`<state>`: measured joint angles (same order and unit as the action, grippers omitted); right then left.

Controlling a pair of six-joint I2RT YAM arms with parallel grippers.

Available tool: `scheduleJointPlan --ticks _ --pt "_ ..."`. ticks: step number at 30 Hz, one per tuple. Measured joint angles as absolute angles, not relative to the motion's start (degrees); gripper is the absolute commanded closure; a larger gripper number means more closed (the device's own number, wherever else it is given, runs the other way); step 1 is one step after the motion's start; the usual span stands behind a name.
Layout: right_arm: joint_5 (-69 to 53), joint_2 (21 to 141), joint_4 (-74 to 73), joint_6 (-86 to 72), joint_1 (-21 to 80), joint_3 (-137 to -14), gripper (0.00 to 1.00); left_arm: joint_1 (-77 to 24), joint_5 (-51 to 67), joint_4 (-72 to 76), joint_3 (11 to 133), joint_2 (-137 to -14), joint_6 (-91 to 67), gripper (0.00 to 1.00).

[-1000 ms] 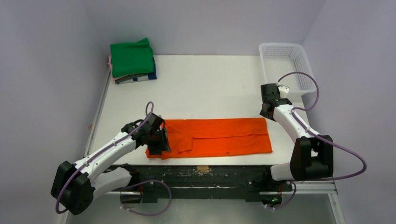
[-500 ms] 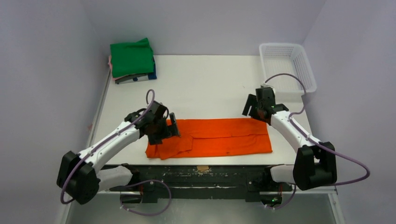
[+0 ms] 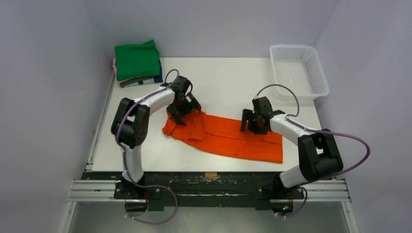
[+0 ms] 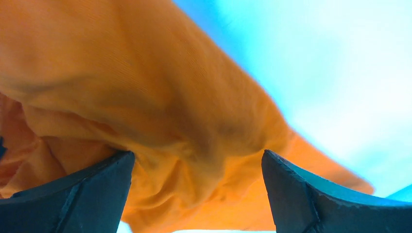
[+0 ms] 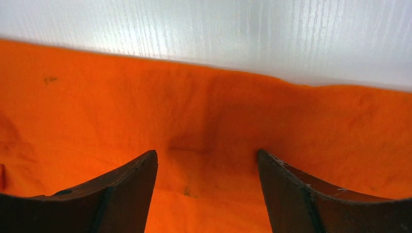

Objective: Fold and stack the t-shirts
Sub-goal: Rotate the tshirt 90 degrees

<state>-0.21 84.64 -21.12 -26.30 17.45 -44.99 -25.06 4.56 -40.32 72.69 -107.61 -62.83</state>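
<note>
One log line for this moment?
left gripper: at orange t-shirt bunched left end, grip unclear | right gripper: open near its far edge | folded stack: far-left corner

The top view looks down from behind over the whole worktop (image 3: 228, 87); both wrist views sit close on its orange t-shirt (image 3: 228, 138).

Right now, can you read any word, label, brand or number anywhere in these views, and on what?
None: no readable text on the orange t-shirt, the folded stack, the white basket or the table. The dark specks on the orange fabric are marks, not letters.
</note>
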Motion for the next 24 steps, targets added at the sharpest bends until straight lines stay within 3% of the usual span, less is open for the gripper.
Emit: scheduleJointPlan --ticks 5,12,18,24 --pt "-0.27 84.77 -21.12 -26.76 17.45 -44.99 0.24 -23.62 7.55 -41.06 101.03 -126.61 -62.46 0.00" --pt "-5.50 82.83 -19.00 -29.41 17.67 -42.81 0.11 -23.40 12.19 -39.35 132.81 -146.71 -63.33 0.00" --pt "-15.29 84.68 -18.17 -30.70 26.72 -43.83 0.09 -22.98 17.43 -26.85 141.80 -155.26 -70.11 0.00" --pt "-22.94 86.78 -15.62 -33.89 36.95 -44.25 0.08 -22.96 15.62 -17.37 144.73 -159.52 -76.60 0.00"
